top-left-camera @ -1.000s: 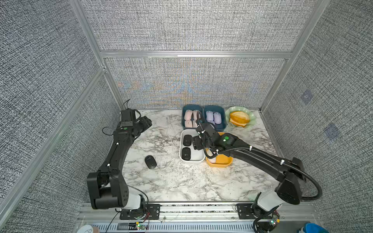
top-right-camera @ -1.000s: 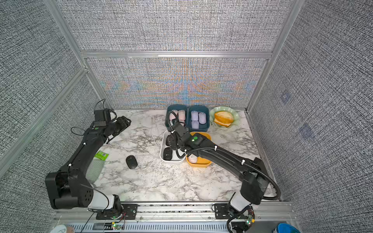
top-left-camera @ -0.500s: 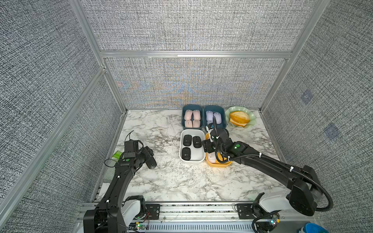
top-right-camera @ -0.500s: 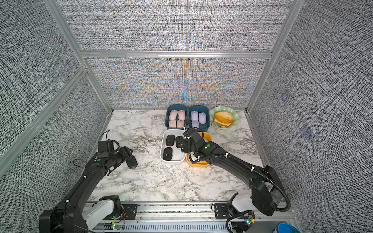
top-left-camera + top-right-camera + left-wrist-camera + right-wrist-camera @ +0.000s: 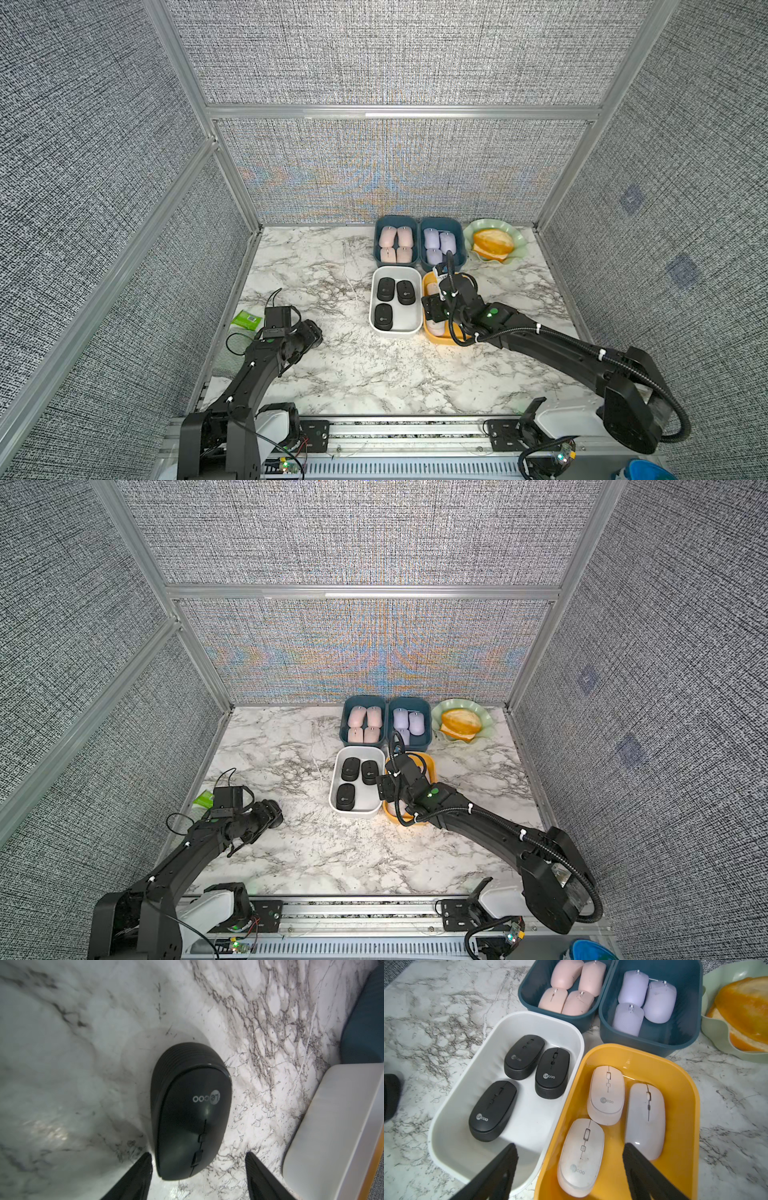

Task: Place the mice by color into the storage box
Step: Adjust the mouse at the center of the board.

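Note:
A loose black mouse [image 5: 191, 1109] lies on the marble table, its front end between the fingers of my open left gripper [image 5: 197, 1155]; one finger sits close beside it, the other stands apart. In both top views the left gripper [image 5: 313, 332] hides this mouse. My right gripper [image 5: 570, 1146] hangs open and empty over the shared edge of the white box [image 5: 446, 1105] and the yellow box [image 5: 685, 1088]. Three black mice [image 5: 493, 1109] lie in the white box and three white mice [image 5: 607, 1095] in the yellow one. Pink mice [image 5: 395, 244] and lilac mice [image 5: 439, 245] fill two teal boxes.
A pale green bowl [image 5: 515, 239] holding an orange-yellow bread roll [image 5: 492, 245] stands at the back right, next to the teal boxes. A small green packet [image 5: 247, 320] lies at the table's left edge by the left arm. Grey panel walls enclose three sides.
My left arm swung from the back left down to the loose black mouse. My right gripper drew back from the white box, where a third black mouse now lies, and both grippers opened wider.

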